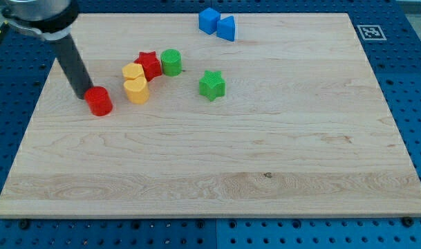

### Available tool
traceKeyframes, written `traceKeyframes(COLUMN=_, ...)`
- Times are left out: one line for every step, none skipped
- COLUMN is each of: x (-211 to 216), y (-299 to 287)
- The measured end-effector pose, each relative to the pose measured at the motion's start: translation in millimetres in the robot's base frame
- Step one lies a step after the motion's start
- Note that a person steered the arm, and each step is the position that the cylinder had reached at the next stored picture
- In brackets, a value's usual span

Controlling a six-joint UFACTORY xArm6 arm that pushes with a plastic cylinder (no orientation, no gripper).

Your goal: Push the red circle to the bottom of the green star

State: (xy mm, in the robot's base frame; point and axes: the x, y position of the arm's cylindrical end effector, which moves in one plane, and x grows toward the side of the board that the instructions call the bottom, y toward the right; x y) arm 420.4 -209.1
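Observation:
The red circle [99, 101] lies on the wooden board at the view's left. My tip [83, 94] is right against its upper left side. The green star [211, 85] lies well to the right of the red circle, near the board's upper middle. The dark rod slants up from the tip to the view's top left corner.
A red star [148, 64], a green circle [171, 62] and two yellow blocks [133, 72] [137, 90] cluster between the red circle and the green star. Two blue blocks [209, 20] [227, 28] lie at the top edge. The board [217, 173] sits on a blue perforated table.

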Motion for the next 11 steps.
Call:
traceKeyframes(x=9.9, y=18.3)
traceKeyframes(x=25.8, y=28.9)
traceKeyframes(x=46.5, y=29.0)
traceKeyframes(x=56.2, y=29.0)
traceKeyframes(x=58.7, y=29.0)
traceKeyframes(x=76.1, y=29.0)
traceKeyframes(x=82.4, y=29.0)
traceKeyframes(x=82.4, y=27.2)
traceKeyframes(x=82.4, y=23.9)
traceKeyframes(x=80.2, y=23.3)
traceKeyframes(x=79.0, y=23.3)
